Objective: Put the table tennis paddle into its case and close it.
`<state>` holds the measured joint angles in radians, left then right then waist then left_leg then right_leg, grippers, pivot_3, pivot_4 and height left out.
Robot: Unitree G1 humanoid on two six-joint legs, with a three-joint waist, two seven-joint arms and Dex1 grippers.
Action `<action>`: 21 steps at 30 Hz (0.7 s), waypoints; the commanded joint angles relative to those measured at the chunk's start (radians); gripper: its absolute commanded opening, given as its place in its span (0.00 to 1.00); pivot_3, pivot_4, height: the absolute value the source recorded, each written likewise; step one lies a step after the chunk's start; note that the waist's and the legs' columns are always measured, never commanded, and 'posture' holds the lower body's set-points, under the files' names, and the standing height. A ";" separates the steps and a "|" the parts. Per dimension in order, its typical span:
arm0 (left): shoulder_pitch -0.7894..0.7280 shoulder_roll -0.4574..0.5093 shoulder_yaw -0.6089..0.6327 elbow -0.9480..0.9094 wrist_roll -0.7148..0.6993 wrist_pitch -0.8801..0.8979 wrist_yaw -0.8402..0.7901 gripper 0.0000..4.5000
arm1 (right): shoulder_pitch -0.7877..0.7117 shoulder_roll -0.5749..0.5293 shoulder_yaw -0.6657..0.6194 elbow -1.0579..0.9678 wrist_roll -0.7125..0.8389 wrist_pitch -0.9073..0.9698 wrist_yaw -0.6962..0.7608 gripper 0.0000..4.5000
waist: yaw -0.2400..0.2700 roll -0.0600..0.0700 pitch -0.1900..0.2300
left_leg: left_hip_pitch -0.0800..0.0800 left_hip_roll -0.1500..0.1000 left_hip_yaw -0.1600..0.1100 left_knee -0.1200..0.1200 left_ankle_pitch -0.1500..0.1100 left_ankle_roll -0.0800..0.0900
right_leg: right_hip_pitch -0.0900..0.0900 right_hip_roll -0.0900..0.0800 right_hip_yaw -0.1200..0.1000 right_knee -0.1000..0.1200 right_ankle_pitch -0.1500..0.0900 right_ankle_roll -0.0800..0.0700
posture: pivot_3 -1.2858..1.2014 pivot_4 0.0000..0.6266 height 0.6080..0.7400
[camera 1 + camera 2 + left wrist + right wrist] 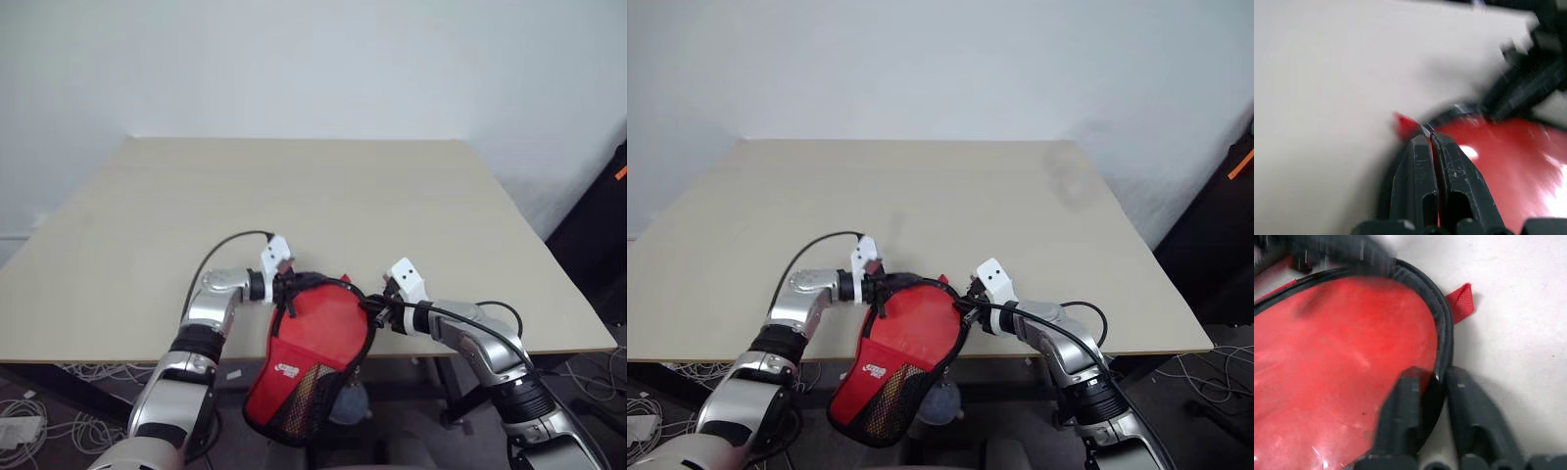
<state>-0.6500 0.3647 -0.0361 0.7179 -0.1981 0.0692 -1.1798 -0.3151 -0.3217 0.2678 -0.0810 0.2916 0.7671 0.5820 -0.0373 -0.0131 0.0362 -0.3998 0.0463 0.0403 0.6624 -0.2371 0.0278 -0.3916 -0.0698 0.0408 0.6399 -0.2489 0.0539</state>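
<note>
Low in the frame's centre, the case [312, 364] is hanging over the table [323, 206] edge, paddle [1337, 367] inside. Left gripper [281, 284] is pinching its zipper pull and right gripper [382, 300] is closing on its black rim. Zipping likely comes next.

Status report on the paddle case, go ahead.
Left gripper shut on the case's zipper pull. Right gripper closing on the opposite rim. Case hangs half off the table edge. Nothing in the way.

Wide bare table [323, 196] open ahead, case [318, 338] hanging over its near edge between both hands, blocking the middle
</note>
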 commanded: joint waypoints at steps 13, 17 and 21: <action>0.075 0.031 0.046 -0.207 -0.073 0.099 0.016 0.00 | -0.229 0.106 0.005 0.258 -0.130 -0.143 -0.068 0.00 | -0.017 -0.001 0.005 | 0.001 0.000 -0.001 -0.001 0.002 -0.003 | -0.001 0.002 0.001 0.001 0.004 -0.005 | 0.52 0.00 1.00; 0.105 0.029 0.043 -0.236 -0.072 0.116 0.026 0.00 | -0.301 0.158 -0.009 0.372 -0.162 -0.211 -0.104 0.00 | -0.015 -0.001 0.005 | -0.002 0.000 -0.001 -0.001 0.003 -0.002 | -0.002 0.002 0.001 0.001 0.004 -0.003 | 0.52 0.00 1.00; 0.132 0.034 0.046 -0.262 -0.075 0.131 0.032 0.00 | -0.387 0.225 -0.008 0.507 -0.204 -0.312 -0.155 0.00 | -0.017 -0.001 0.006 | -0.002 0.000 0.000 -0.002 0.003 -0.002 | -0.003 0.002 0.001 0.001 0.005 -0.002 | 0.52 0.00 1.00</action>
<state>-0.5103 0.3928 0.0075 0.5015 -0.2524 0.1982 -1.1523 -0.6488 -0.1057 0.2955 0.4275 0.1103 0.5248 0.4661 -0.0540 -0.0141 0.0421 -0.4025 0.0464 0.0398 0.6609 -0.2344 0.0260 -0.3955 -0.0677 0.0422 0.6413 -0.2439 0.0518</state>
